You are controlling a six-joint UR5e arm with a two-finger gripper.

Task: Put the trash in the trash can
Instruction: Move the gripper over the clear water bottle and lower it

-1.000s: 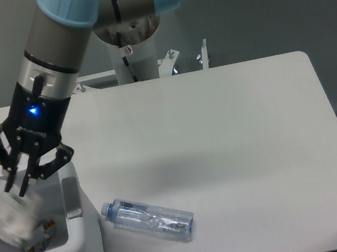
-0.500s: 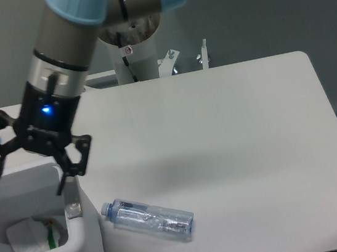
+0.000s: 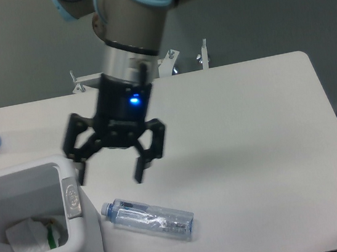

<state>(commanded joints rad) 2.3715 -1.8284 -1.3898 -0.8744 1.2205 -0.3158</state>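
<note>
Jaws [image 3: 109,172] hung spread wide, empty, above the worktop [image 3: 249,128]. Clear bottle [image 3: 148,219] lay on its side just below them. Paper wad [image 3: 29,238] sat inside the trash can [image 3: 73,204], lower left.

A lab: robot arm [image 3: 130,50] mounted at a bare white table [image 3: 249,128].

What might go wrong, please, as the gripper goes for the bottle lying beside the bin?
The clear bottle lies on its side, so it may roll or slip when the open gripper closes. It also lies close to the trash can, whose wall a finger could strike.
</note>
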